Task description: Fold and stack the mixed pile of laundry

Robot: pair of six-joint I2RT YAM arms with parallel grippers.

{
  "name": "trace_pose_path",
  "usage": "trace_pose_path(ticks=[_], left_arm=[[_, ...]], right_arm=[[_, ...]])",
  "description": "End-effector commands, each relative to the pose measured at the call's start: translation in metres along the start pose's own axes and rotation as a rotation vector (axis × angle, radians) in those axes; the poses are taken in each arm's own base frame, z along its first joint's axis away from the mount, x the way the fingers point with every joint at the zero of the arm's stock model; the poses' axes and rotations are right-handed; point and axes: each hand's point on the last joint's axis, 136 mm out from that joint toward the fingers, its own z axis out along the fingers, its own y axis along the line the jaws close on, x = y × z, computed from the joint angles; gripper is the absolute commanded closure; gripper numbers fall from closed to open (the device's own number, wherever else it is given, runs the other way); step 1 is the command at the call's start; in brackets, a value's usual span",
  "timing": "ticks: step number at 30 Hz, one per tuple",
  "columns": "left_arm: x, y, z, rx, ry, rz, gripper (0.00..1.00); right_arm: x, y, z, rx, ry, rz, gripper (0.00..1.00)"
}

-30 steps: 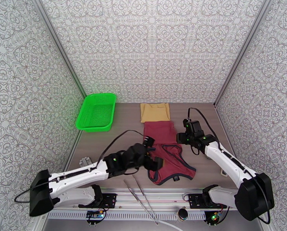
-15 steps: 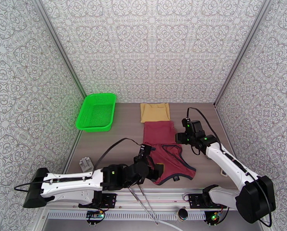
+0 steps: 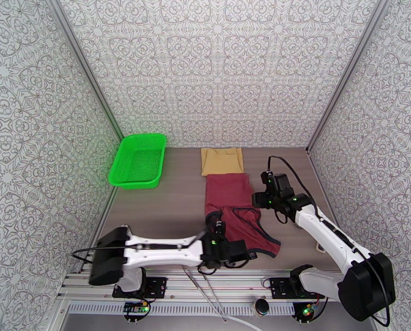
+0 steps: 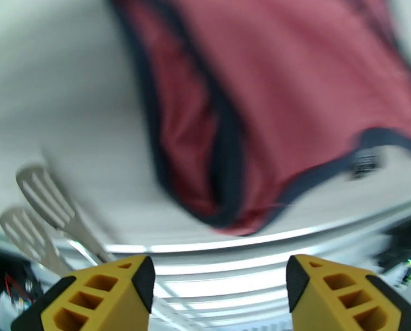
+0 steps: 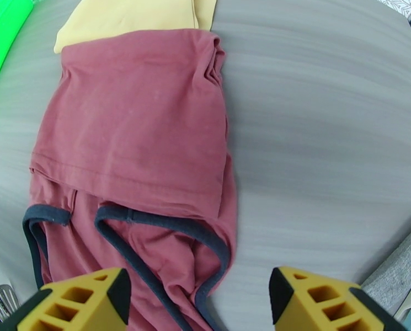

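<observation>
The maroon tank top (image 3: 244, 227) with navy trim lies in the middle of the table, its far half folded over (image 5: 139, 122). The tan cloth (image 3: 222, 160) lies folded flat just beyond it, its edge touching the tank top (image 5: 139, 12). My left gripper (image 3: 235, 252) sits low at the tank top's near-left corner. In the blurred left wrist view its yellow fingers stand open (image 4: 219, 277), nothing between them, with the trimmed strap (image 4: 222, 161) just ahead. My right gripper (image 3: 259, 198) hovers open (image 5: 199, 288) over the garment's right edge.
A bright green mesh basket (image 3: 139, 160) stands at the back left. Metal tongs (image 3: 202, 282) lie over the near rail, by the left gripper (image 4: 45, 194). A grey thing (image 5: 398, 266) lies to the right of the right gripper. Patterned walls close three sides.
The left arm has stretched low along the near edge, carrying its gripper toward the tank top's near corner, and its jaws have narrowed. The right arm has hardly moved.
</observation>
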Motion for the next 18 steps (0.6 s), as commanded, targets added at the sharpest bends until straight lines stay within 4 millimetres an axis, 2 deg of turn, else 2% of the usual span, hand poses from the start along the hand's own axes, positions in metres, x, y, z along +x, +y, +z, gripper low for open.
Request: trace_pose_path(ticks=[1, 4, 9, 14, 18], left_arm=[[0.001, 0.001, 0.001, 0.004, 0.063, -0.092, 0.34], [-0.009, -0.010, 0.009, 0.050, 0.059, -0.113, 0.39], [-0.020, -0.010, 0.021, 0.049, 0.057, -0.124, 0.43], [-0.018, -0.019, 0.030, 0.070, 0.095, -0.112, 0.44], [-0.007, -0.014, 0.030, 0.044, 0.121, -0.108, 0.44]], right_arm=[[0.000, 0.003, -0.005, -0.014, -0.002, -0.016, 0.29], [0.005, 0.003, -0.003, -0.017, 0.010, -0.015, 0.29], [0.009, 0.002, -0.001, -0.015, 0.019, -0.015, 0.29], [0.009, 0.000, 0.000, -0.006, 0.022, -0.019, 0.29], [0.009, 0.000, 0.001, -0.005, 0.028, -0.020, 0.29]])
